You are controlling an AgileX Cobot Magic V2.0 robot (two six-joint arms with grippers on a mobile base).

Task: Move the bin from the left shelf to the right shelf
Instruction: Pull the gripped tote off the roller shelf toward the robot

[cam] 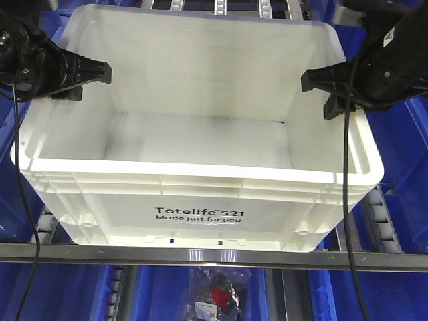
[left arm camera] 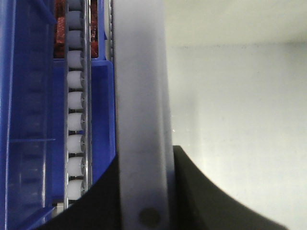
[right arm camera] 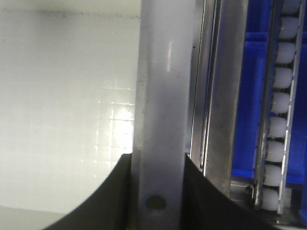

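The bin (cam: 200, 207) is a large white tote printed "Totelife 521 Made just for you"; it fills the front view and its inside is empty. My left gripper (cam: 83, 80) is shut on its left rim, one finger inside the wall and one outside. On the opposite rim my right gripper (cam: 328, 92) is shut the same way. The left wrist view shows the rim (left arm camera: 141, 120) running between the dark fingers of the left gripper (left arm camera: 146, 191). In the right wrist view the rim (right arm camera: 160, 96) is pinched by the right gripper (right arm camera: 156, 191).
A metal shelf rail (cam: 200, 256) crosses just below the bin's front. Blue bins (cam: 408, 154) flank it, with more below (cam: 53, 294). A bagged item (cam: 217, 294) lies under the rail. Roller tracks (left arm camera: 75, 120) (right arm camera: 278, 120) run beside both rims.
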